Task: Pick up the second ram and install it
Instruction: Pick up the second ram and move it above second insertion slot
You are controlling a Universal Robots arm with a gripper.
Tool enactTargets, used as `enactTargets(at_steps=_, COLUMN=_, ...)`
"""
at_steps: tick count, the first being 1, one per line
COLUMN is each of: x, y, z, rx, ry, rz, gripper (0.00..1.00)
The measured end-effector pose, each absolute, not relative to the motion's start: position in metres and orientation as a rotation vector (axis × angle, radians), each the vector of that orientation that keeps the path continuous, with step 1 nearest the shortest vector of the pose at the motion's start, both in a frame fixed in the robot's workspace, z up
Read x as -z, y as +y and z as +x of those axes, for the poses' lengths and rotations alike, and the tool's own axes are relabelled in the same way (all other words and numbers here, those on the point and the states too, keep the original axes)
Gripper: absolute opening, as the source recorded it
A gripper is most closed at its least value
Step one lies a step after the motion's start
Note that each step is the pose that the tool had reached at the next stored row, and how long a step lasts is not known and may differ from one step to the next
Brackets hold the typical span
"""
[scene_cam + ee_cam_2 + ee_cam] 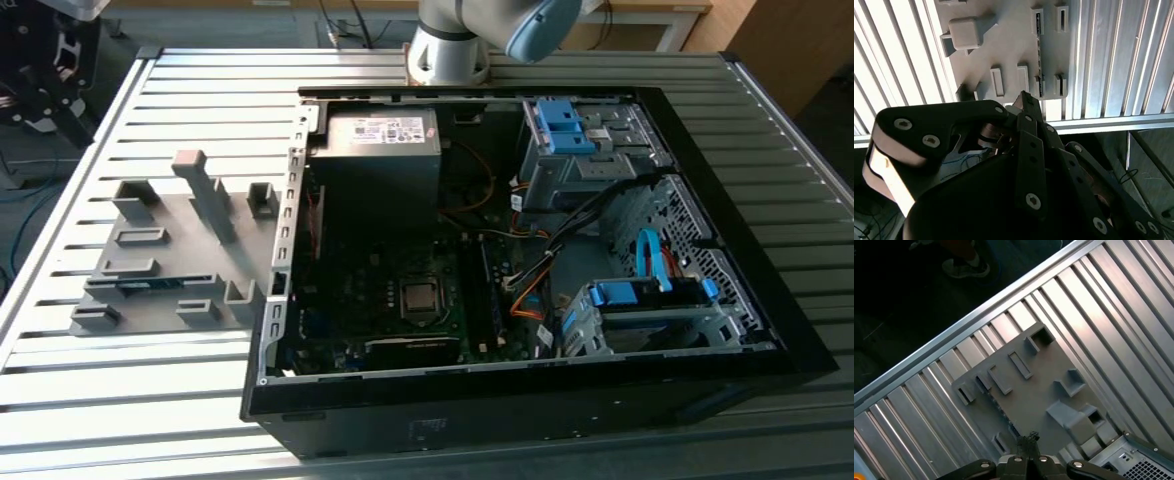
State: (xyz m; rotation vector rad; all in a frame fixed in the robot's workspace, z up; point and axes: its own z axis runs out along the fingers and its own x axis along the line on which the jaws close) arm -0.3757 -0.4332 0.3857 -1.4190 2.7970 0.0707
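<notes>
The ram (147, 284) is seen on edge in the grey tray (167, 303), at the exterior view's left of the case (534, 405). The gripper (1025, 98) is held above the tray, apart from the ram. Its fingers are drawn together with nothing between them.

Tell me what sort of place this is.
Probably a robotics lab or workshop bench set up for computer assembly. An open desktop computer case lies on a slotted aluminium table, a grey holder tray sits beside it, and a robot arm is mounted on the same table.
</notes>
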Motion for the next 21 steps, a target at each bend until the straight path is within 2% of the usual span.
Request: enactTargets(at_steps=21, x=-0.3852, y=-0.4342, z=-0.3776, rx=-0.071, ry=2.750, rz=-1.512, gripper=0.11)
